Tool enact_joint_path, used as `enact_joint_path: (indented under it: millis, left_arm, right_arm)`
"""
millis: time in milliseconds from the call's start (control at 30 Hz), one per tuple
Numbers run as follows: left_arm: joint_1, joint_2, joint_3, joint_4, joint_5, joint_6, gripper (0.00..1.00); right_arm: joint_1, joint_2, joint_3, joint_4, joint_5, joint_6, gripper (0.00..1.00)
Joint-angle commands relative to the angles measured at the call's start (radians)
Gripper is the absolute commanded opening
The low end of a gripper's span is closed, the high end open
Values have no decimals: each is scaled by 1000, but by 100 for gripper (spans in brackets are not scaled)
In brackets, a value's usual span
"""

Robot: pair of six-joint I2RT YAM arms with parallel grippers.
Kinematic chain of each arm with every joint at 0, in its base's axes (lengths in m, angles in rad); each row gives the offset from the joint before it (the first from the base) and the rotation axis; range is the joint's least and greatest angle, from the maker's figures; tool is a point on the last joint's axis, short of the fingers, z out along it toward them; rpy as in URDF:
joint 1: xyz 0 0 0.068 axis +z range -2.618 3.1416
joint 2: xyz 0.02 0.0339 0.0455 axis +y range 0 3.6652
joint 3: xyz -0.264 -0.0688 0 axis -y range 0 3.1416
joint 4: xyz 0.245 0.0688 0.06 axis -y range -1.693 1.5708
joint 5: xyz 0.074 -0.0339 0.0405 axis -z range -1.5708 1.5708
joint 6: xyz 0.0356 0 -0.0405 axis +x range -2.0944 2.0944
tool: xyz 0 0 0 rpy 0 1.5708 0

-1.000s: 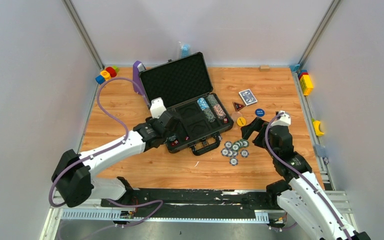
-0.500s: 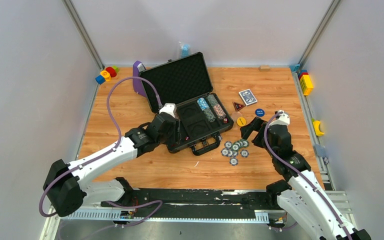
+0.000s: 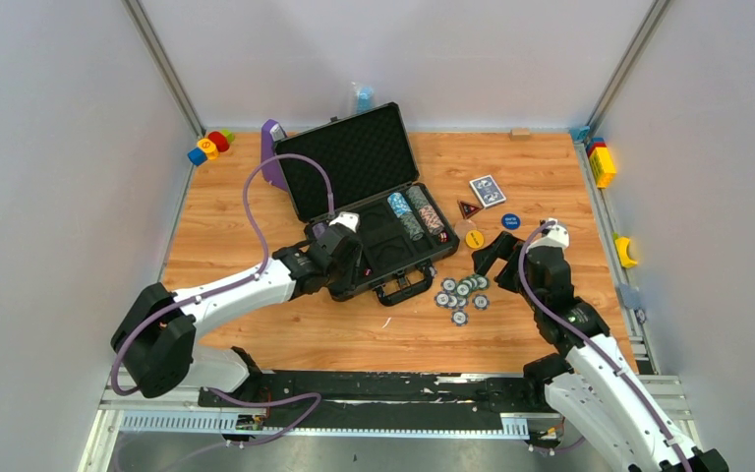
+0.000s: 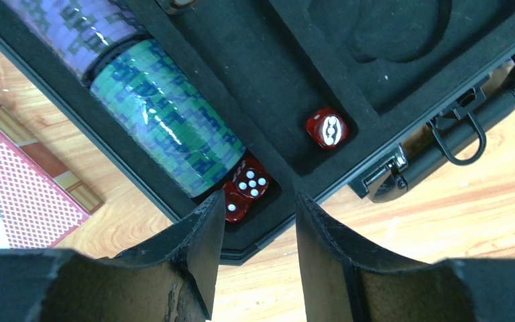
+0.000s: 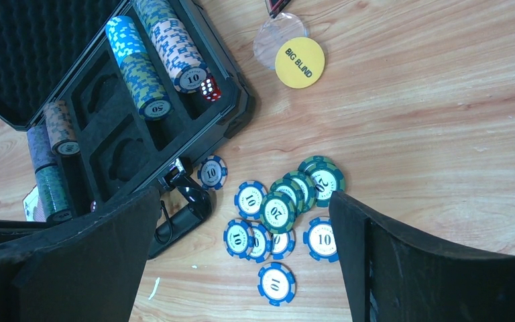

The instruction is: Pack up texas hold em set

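Observation:
The dark grey case (image 3: pixel 354 285) lies open mid-table, its foam lid (image 3: pixel 349 157) upright. Rows of chips (image 3: pixel 415 211) fill its right slots, and more chips (image 4: pixel 167 127) sit in the left slot. My left gripper (image 4: pixel 259 201) hovers over the case's near-left corner, open with nothing between its fingers. Red dice (image 4: pixel 251 182) lie in the foam just beyond its tips. My right gripper (image 5: pixel 245 198) stands wide open above a scatter of loose blue and green chips (image 5: pixel 278 211). A yellow big blind button (image 5: pixel 300 62), a blue button (image 3: pixel 511 221) and a card deck (image 3: pixel 488 190) lie on the table.
A red-backed card deck (image 4: pixel 20 181) lies on the wood left of the case. A purple stand (image 3: pixel 272 152) stands behind the lid, toy blocks (image 3: pixel 209 146) at the back left. Yellow blocks (image 3: pixel 603 165) sit on the right rail. The case handle (image 4: pixel 456 131) faces the arms.
My left arm has swung right and nearer, onto the case's near-left corner, and its jaws have narrowed. The right arm and the loose chips have not moved.

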Motion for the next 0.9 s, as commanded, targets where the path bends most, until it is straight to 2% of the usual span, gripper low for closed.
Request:
enact_joint_path:
  millis: [0,267,400,567,700,867]
  left_arm:
    - [21,-6,30,43,-81,10,51]
    - [78,-2,7,67,-79,38,49]
    - [79,-66,3,56,-51,70,49]
    - [78,-220,-19,25,70,112,59]
    - [79,-310,-51,-17,60,81,62]
    - [86,-362,-120,-42,-17,-27,68]
  right_arm:
    - [1,8,-1,47,16,14,100]
    - [1,47,4,55,-7,25,100]
    - [1,57,7,54,-18,24,100]
    - [1,84,12,70,-99,14,100]
    - [1,124,17,83,-186,44,100]
    - [1,183,21,83,-177,64,98]
